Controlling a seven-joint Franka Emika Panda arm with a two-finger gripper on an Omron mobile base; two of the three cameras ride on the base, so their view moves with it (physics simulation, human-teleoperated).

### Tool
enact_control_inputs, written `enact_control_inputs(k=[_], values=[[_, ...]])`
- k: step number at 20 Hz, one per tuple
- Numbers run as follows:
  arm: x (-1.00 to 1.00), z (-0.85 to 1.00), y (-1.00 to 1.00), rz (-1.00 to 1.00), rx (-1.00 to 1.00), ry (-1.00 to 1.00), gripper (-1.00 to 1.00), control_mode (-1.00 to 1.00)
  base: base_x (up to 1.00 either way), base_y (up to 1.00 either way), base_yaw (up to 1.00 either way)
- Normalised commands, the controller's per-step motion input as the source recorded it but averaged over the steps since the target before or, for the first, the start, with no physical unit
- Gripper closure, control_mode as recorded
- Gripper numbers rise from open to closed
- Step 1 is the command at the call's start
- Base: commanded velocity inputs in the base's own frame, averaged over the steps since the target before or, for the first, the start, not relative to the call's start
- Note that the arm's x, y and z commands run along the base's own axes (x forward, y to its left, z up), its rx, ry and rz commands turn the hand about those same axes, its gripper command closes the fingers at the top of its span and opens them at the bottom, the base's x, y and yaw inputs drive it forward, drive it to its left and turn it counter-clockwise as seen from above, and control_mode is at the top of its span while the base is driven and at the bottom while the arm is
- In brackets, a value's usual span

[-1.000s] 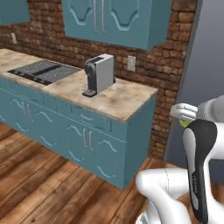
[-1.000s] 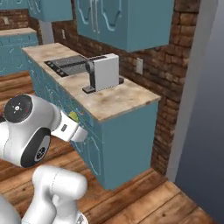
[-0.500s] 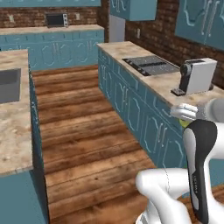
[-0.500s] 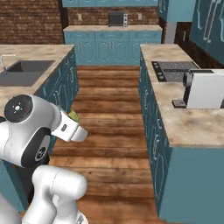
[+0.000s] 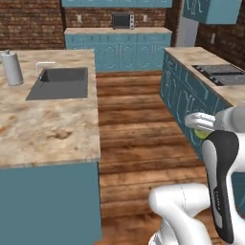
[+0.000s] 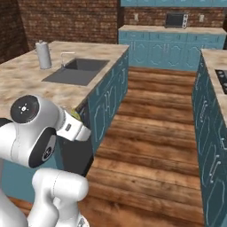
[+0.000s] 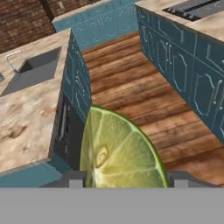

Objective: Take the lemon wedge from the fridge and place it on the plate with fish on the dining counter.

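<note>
One lemon wedge (image 7: pixel 120 151) sits pinched in our half-closed gripper (image 7: pixel 124 177), carried high beside the dining counter (image 5: pixel 45 127) so we can reach its top.

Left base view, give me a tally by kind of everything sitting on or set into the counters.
Paper towel roll: 1
Sink: 1
Faucet: 1
Cooktop: 1
Microwave: 1
Total: 5
</note>
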Motion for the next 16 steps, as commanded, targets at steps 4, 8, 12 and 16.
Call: enact_control_inputs(k=[4,8,12,16], values=[[0.0,0.0,0.0,0.0,0.0,0.0,1.0,1.0,0.0,1.0,0.0],[0.0,0.0,0.0,0.0,0.0,0.0,1.0,1.0,-0.26,1.0,0.0],[0.0,0.0,0.0,0.0,0.0,0.0,1.0,1.0,-0.75,1.0,0.0],[0.0,0.0,0.0,0.0,0.0,0.0,1.0,1.0,-0.39,1.0,0.0]])
